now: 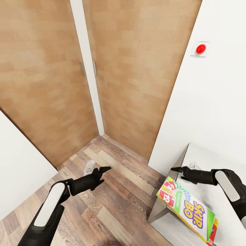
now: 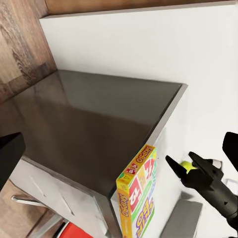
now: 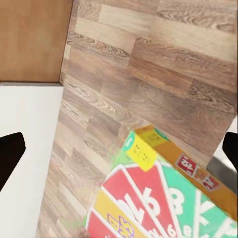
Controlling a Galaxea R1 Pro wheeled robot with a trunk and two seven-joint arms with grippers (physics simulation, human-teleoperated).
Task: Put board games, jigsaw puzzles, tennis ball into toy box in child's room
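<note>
A yellow-green board game point(image 1: 188, 209) with big letters lies flat on the pale grey table point(image 1: 205, 159), its corner over the table's near edge. My right gripper point(image 1: 175, 169) hovers open just above and beyond that box point(image 3: 158, 198), holding nothing. From the left wrist I see the same box point(image 2: 138, 198), the right gripper point(image 2: 179, 163), and a sliver of the tennis ball point(image 2: 187, 166) behind its fingers. My left gripper point(image 1: 103, 169) is open and empty over the wooden floor, left of the table. The toy box, the jigsaw puzzles and the bed are out of view.
Two tall wooden doors point(image 1: 136, 68) close off the corner ahead. A white wall with a red button point(image 1: 201, 49) runs along the right, behind the table. The table's dark side panel point(image 2: 94, 129) faces my left arm. A small white part of my left gripper shows against the floor.
</note>
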